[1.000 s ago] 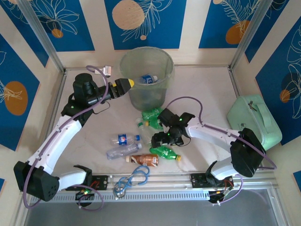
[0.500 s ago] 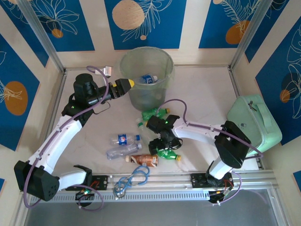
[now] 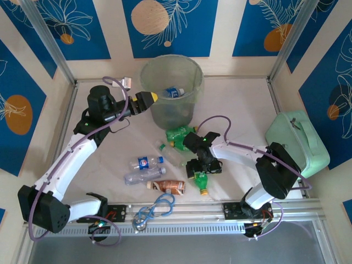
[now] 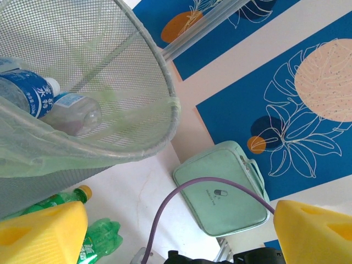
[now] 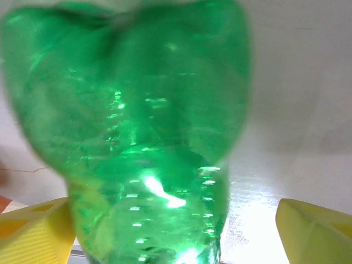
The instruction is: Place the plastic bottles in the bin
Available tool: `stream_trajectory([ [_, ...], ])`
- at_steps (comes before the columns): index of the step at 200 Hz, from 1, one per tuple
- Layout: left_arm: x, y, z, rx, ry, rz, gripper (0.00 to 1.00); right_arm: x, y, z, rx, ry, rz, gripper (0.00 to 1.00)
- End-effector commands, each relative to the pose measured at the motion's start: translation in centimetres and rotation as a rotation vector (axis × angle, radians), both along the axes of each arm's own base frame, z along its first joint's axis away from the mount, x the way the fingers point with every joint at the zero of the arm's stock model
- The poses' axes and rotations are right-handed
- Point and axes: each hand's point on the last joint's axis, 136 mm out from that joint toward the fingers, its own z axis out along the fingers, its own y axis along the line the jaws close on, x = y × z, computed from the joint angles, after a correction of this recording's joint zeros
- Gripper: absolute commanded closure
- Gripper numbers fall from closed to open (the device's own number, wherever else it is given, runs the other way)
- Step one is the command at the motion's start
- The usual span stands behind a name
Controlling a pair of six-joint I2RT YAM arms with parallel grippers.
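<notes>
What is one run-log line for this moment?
left pincer: open, empty, at bin rim | right pincer: open, astride green bottle on table | bin: blue-label bottle inside | table: other bottles lying

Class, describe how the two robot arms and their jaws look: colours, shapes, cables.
Both the left arm and right arm have white curved links joined by chunky black joints. A thin purple cable loops along each. The jaws are blocky yellow wedges.
</notes>
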Motion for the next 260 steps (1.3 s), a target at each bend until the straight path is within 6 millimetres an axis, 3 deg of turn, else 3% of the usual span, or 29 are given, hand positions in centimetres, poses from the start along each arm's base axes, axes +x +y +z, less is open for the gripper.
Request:
stream_trajectory([
  [1, -0.1, -0.5, 0.4, -0.017, -0.021, -0.014, 0.13, -0.7, 0.3, -0.1, 0.025, 0.033, -0.022, 0.08],
  [35, -0.4, -0.3, 0.2, -0.01, -0.018, -0.012, 0.13, -0.5, 1.4, -1.3, 0.037, 0.067, -0.044, 0.14],
  [93, -0.5, -0.1, -0.1, 0.004, -0.014, -0.006, 0.13, -0.4, 1.0, -2.0, 0.014, 0.067, -0.078, 0.31],
  [123, -0.4, -0.2, 0.1, -0.001, -0.016, -0.002, 0.13, -0.1, 1.0, -0.9, 0.041, 0.03, -0.089, 0.37],
  [153, -0.4, -0.1, 0.3, -0.003, -0.018, 0.0, 0.13, 0.7, 1.2, 1.6, 0.111, -0.044, -0.094, 0.4],
  [167, -0.5, -0.1, 0.6, -0.007, -0.022, -0.002, 0.13, 1.2, 1.5, 3.5, 0.169, -0.087, -0.096, 0.4],
  [188, -0.7, -0.2, 1.2, -0.019, -0.033, -0.007, 0.13, 2.2, 2.4, 7.8, 0.31, -0.181, -0.092, 0.41],
  [246, -1.4, -1.2, 4.0, -0.165, -0.078, -0.086, 0.1, 6.8, 5.8, 25.1, 0.944, -0.442, -0.098, 0.43],
  [260, -1.6, -1.7, 4.9, -0.206, -0.089, -0.121, 0.1, 7.6, 6.7, 28.4, 1.035, -0.485, -0.05, 0.43],
])
